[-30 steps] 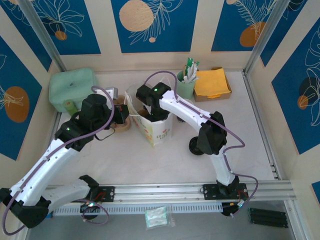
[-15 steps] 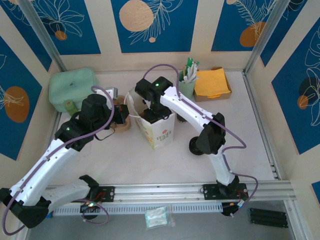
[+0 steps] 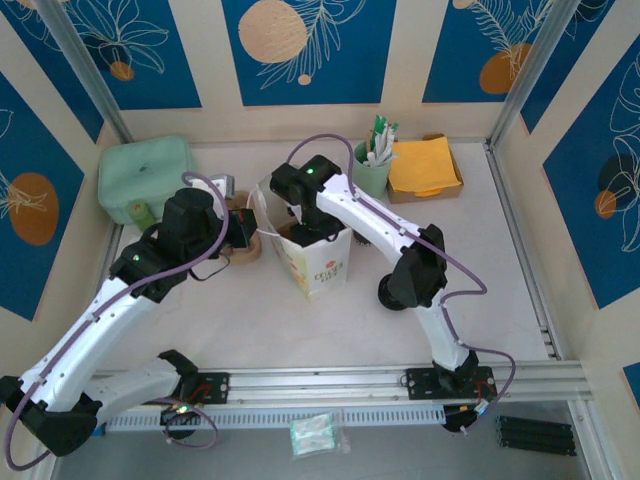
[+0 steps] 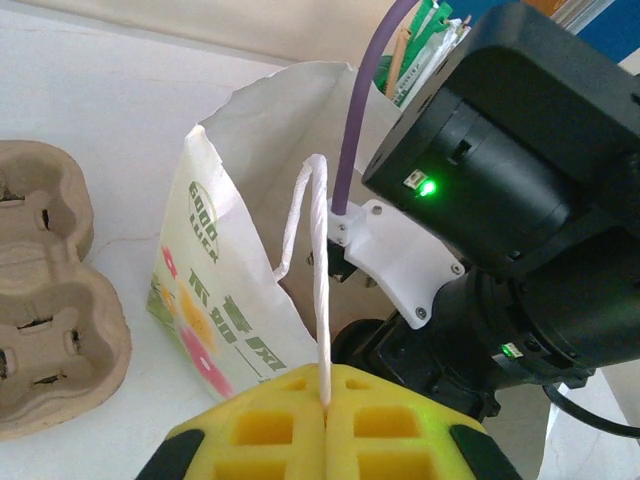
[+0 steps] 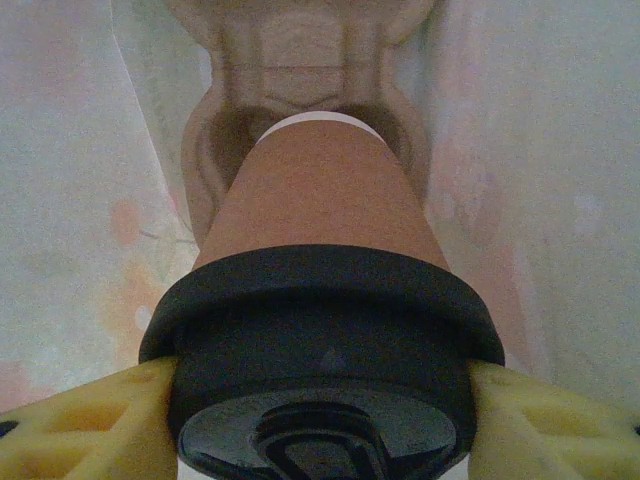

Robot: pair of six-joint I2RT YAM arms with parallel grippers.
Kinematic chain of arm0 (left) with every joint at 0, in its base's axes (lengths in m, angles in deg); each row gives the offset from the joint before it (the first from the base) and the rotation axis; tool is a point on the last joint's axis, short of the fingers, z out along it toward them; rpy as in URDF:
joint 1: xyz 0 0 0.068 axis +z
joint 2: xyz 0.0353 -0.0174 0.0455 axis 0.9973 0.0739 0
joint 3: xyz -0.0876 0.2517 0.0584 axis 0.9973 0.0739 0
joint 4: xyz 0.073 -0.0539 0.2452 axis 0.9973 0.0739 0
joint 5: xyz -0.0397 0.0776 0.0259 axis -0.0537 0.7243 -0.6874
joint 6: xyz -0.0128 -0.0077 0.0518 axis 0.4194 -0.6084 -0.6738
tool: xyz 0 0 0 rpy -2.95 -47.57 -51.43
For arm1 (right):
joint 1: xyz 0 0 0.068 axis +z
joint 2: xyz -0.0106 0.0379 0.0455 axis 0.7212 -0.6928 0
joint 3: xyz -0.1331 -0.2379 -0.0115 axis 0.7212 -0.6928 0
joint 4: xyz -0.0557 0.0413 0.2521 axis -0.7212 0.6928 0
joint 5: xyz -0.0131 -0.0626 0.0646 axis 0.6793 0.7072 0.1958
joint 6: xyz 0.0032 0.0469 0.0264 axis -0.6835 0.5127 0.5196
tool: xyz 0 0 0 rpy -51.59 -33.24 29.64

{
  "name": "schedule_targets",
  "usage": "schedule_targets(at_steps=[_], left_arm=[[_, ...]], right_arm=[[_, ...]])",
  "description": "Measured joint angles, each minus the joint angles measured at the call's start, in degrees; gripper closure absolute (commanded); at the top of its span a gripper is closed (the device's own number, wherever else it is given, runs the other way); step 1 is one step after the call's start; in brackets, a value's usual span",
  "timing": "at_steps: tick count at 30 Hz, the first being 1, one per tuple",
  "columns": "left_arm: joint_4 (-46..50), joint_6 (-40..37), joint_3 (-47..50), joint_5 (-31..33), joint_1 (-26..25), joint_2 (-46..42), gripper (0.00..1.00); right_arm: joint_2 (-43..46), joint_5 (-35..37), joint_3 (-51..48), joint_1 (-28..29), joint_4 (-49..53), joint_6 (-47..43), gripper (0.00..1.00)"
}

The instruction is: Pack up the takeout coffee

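Two grips | left fingers (image 4: 270,430) pinch bag handle (image 4: 318,260) | right fingers (image 5: 90,415) clamp cup (image 5: 315,200); lower it plumb into tray (image 5: 300,40) well

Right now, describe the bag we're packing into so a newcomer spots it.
At the centre of the white table stands an open white paper bag with green lettering and pink-yellow print. Its twisted white paper handle is pinched in the left gripper; unlike the brown moulded-pulp cup carrier beside it, it's tall and printed.
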State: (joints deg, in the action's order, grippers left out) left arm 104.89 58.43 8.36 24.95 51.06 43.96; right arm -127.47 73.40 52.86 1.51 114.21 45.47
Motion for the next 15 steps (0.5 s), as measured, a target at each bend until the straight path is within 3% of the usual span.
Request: schedule_targets(at_steps=[15], left_arm=[[0.4,0.0,0.0,0.0,0.0,0.0,1.0]], right_arm=[[-1.0,-0.9,-1.2,0.0,-0.3,-0.4,0.38]])
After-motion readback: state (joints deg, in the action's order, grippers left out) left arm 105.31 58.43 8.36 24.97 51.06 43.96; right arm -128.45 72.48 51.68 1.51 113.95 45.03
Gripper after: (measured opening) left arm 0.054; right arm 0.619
